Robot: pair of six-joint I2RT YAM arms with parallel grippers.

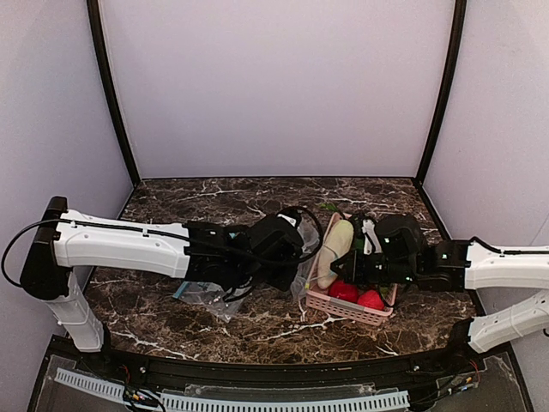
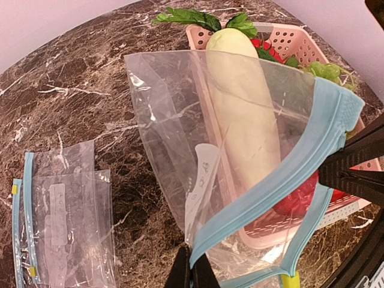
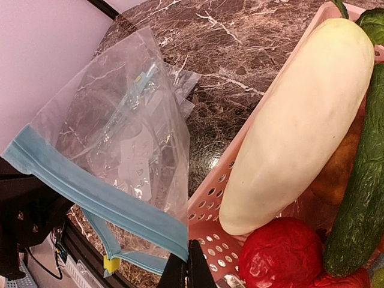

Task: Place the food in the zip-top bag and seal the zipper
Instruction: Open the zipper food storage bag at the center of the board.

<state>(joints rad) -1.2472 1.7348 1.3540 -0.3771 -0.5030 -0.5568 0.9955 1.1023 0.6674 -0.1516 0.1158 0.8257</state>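
White shells cover the long links of the left arm [image 1: 120,245] and right arm [image 1: 508,268]; the wrists are black housings, the left pincer [image 2: 192,264] slim and black. A black cable [image 1: 19,235] loops off the left shoulder.

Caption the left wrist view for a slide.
Left tool and right tool pinch the blue zipper of the clear zip-top bag, lifted in front of the pink basket holding the white radish.

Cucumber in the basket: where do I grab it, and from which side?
Probably mid-length on the cucumber, pinching across its slim body and coming down from above: it lies lengthwise in the basket, hemmed by the radish and red fruit.
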